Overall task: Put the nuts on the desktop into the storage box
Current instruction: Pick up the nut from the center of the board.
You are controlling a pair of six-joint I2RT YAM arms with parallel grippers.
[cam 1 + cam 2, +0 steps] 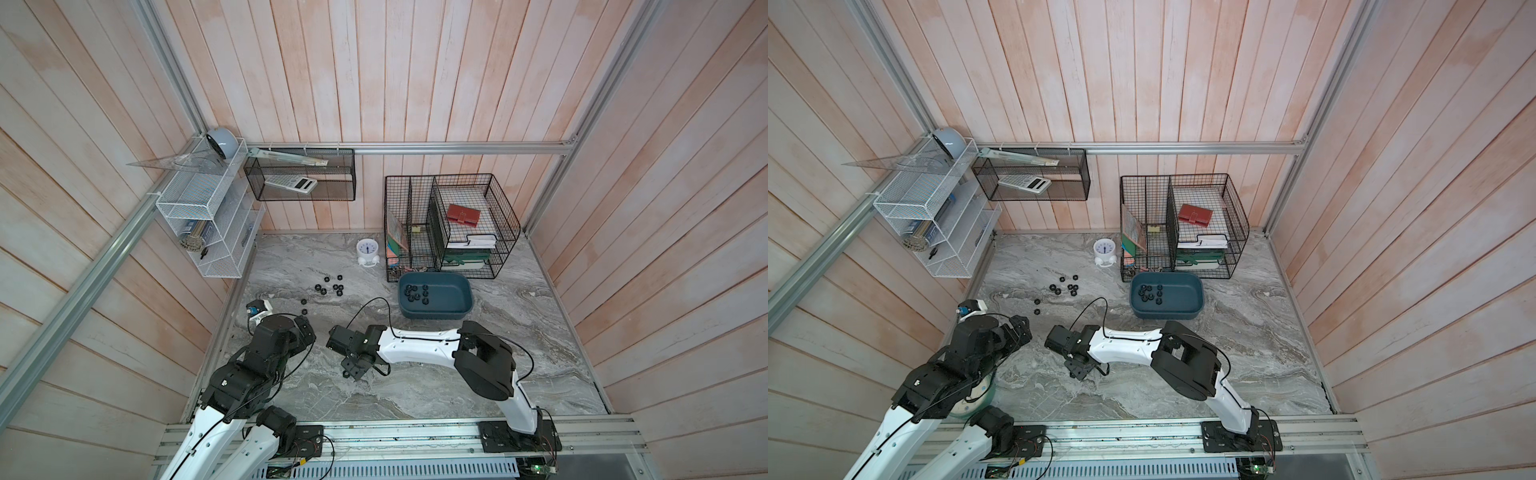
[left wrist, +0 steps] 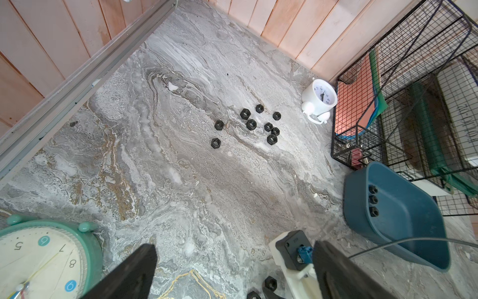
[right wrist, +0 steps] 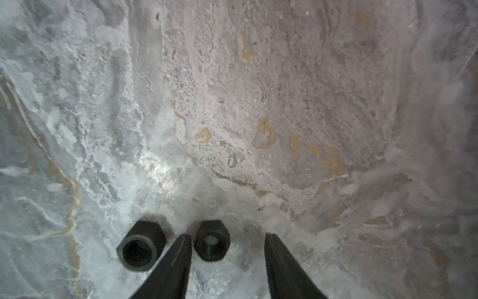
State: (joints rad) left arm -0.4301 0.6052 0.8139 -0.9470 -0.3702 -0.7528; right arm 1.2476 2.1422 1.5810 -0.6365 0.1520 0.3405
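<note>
Teal storage box holding several nuts, loose nuts on desktop

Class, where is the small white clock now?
In both top views, the white clock stands at the desktop's back, left of the black wire basket, behind the loose nuts.

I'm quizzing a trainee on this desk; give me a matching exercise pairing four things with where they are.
1. white clock
2. calculator
3. red wallet
4. blue box

A. in the hanging mesh basket
B. holds nuts
C. on the desktop beside the wire rack
D. on the wire rack's top tray

Pairs: 1-C, 2-A, 3-D, 4-B
</note>
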